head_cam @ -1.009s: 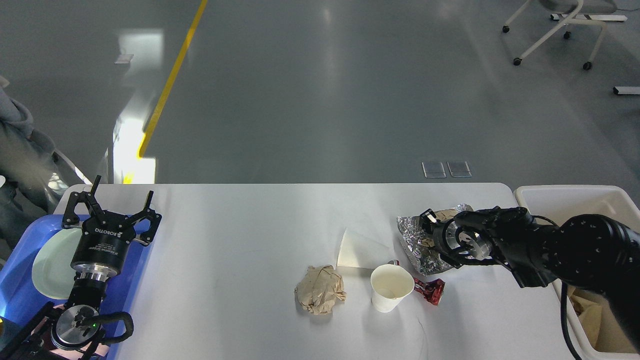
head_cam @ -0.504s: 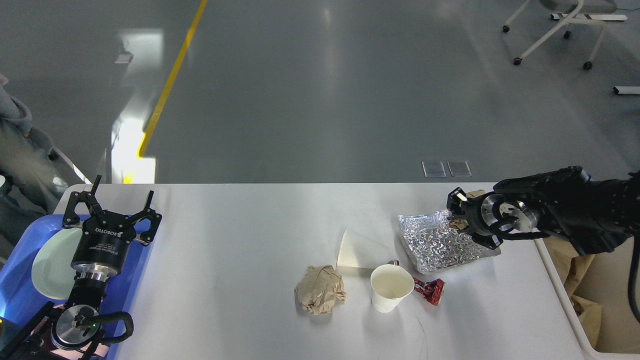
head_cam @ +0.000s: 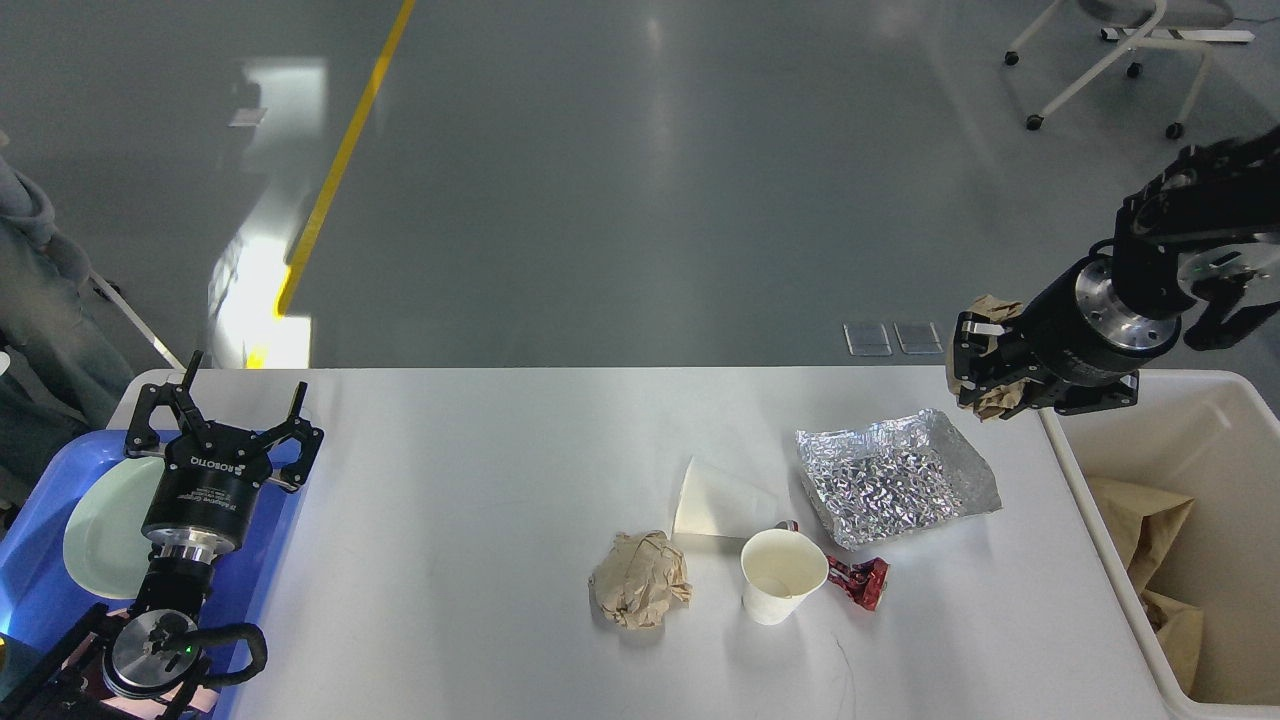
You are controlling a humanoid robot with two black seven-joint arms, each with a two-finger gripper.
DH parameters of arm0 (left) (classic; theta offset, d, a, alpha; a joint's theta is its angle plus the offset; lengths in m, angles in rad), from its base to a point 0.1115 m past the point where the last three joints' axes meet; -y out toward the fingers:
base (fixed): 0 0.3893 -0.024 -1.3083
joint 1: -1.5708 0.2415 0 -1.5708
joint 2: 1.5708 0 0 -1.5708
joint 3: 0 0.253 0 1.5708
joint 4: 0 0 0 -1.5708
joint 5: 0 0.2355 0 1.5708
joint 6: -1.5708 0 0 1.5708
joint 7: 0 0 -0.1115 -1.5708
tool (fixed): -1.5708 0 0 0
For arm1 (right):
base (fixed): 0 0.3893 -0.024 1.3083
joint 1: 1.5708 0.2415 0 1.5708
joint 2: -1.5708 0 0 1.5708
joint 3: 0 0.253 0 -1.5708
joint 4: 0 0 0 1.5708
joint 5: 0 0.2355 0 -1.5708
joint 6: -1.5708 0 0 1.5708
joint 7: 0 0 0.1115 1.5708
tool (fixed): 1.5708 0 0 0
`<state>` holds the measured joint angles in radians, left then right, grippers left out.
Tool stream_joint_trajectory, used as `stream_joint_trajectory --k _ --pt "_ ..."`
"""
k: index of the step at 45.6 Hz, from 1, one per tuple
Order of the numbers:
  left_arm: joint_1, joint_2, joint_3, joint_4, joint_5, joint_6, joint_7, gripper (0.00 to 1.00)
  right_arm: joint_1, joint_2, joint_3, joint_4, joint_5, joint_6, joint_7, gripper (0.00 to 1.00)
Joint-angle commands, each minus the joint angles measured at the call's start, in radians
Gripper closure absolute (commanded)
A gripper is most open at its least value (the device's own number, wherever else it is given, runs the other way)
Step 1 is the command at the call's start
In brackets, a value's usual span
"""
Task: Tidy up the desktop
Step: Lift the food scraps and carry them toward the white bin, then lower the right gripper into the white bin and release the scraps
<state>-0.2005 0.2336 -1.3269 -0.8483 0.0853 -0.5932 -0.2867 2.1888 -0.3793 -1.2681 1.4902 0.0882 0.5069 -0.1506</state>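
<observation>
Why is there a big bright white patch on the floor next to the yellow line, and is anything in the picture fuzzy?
Head view: the patch is glare, light bouncing off the shiny grey floor by the yellow line. Paler streaks shine farther back. The foil sparkles too. The desktop and its litter look sharp; only the person at the left edge looks a bit smeared.

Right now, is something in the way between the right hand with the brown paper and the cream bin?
Nothing visible. The right hand holds the crumpled brown paper raised beside the bin, open air between.
</observation>
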Motion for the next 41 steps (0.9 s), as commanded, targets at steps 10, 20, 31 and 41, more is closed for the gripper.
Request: stream_joint_trajectory --k 10,20,31,41 --pt "0.0 0.001 0.0 0.0 0.001 0.0 0.0 0.03 0.269 -0.012 -0.005 0.255 -0.166 0.108 -0.01 1.0" --pt "0.001 0.0 0.0 0.0 0.001 0.001 0.0 0.03 0.269 -0.035 -0.011 0.255 -0.173 0.125 -0.01 1.0" --pt "0.0 0.0 0.0 0.0 0.001 0.0 -0.002 0.03 0.191 -0.142 -0.092 0.182 -0.189 0.099 -0.01 1.0" --pt "0.001 0.0 0.0 0.0 0.001 0.0 -0.002 0.03 -0.082 -0.322 -0.12 -0.043 -0.298 0.01 -0.01 1.0"
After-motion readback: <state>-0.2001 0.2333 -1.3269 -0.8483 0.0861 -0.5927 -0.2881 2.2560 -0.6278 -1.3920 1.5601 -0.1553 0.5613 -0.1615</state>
